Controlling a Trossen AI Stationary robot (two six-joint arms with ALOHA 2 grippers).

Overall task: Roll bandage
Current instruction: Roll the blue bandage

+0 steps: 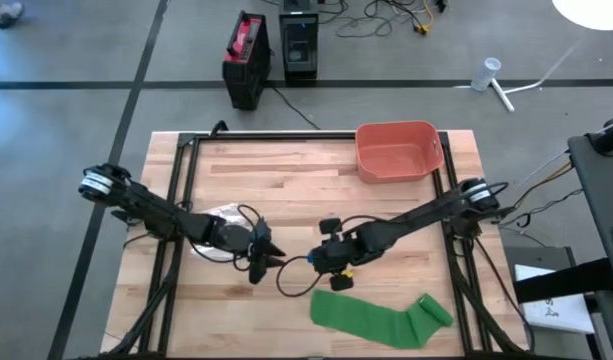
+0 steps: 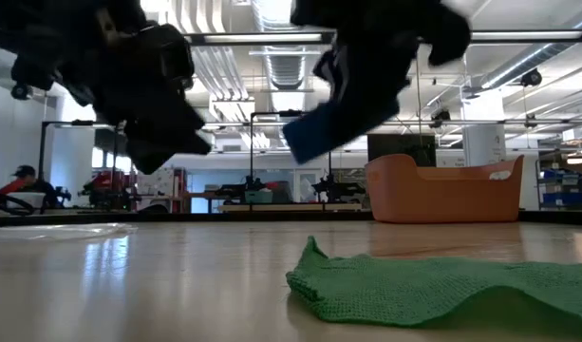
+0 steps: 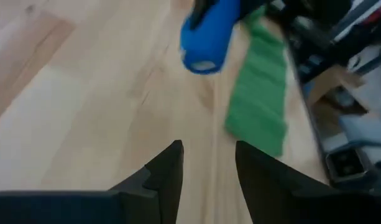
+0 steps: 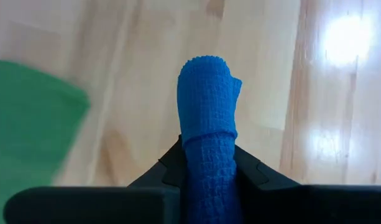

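The blue bandage roll (image 4: 207,130) is sitting pinched between the right gripper's (image 1: 332,262) two dark fingers, raised off the wood near the middle of the table, with its rounded end sticking out past the fingertips. A second bandage, the green bandage (image 1: 381,318), is lying flat and unrolled on the boards at about five o'clock from the right gripper, toward the table's near edge, one end bunched up.

The butcher-block table (image 1: 286,175) is standing on a grey concrete floor, with an orange bin (image 1: 398,151) resting at its far right corner and a crumpled clear plastic bag (image 1: 219,217) lying under the left arm. Two black boxes with cables are sitting on the floor beyond the far edge. In the low view a bright workshop is stretching out behind, with a person seated far off at the left.

The right arm is reaching in from three o'clock. The left arm is coming in from nine o'clock, its left gripper (image 1: 262,254) pointing at the roll from just beside it, fingers spread apart with nothing between them.

In the low view both grippers are showing only as dark blurred masses cut off at the top, with the roll held well above the table.
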